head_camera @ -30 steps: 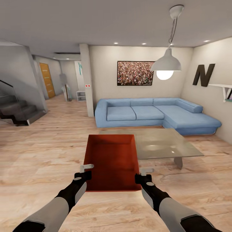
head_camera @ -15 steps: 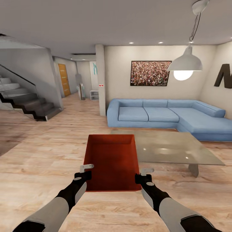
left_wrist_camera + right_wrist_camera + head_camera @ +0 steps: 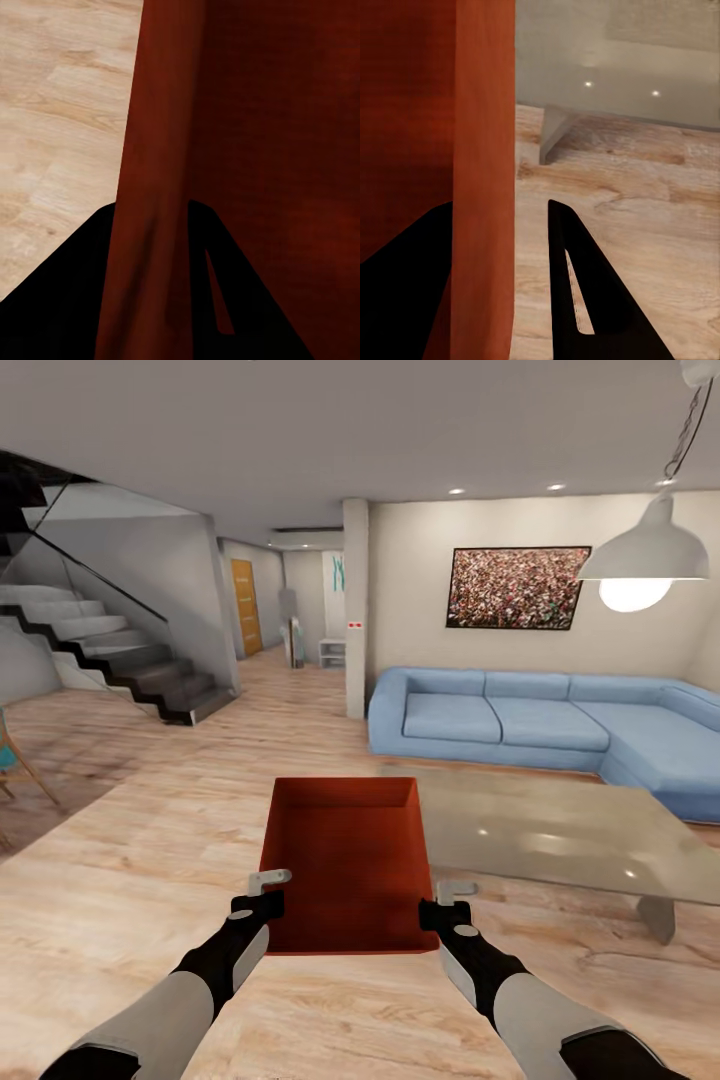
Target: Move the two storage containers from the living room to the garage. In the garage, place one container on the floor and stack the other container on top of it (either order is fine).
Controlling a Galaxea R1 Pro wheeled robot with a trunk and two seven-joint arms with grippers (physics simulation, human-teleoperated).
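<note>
**Storage container carried through the living room: view swung left**

- Storage container [image 3: 345,865]: one orange-red open bin, held level between both arms above the wood-plank floor [image 3: 120,880], long axis pointing away from the robot. Same place in the head view as one second ago.
- Left gripper [image 3: 262,892]: at the bin's near left wall; in the left wrist view the wall [image 3: 150,225] runs between the two dark fingers [image 3: 217,300], which pinch it.
- Right gripper [image 3: 448,900]: at the near right wall; in the right wrist view that wall [image 3: 484,187] stands between the fingers [image 3: 574,292]. One finger lies against it and the other stands off it with floor showing between, so a pinch cannot be confirmed.
- Surroundings: camera has turned left since the earlier pictures. The blue sofa [image 3: 540,725], wall picture [image 3: 517,587] and pendant lamp [image 3: 645,555] have slid rightward; the staircase [image 3: 120,660] shows more fully at left. The glass table [image 3: 560,830] lies just right of the bin.
</note>
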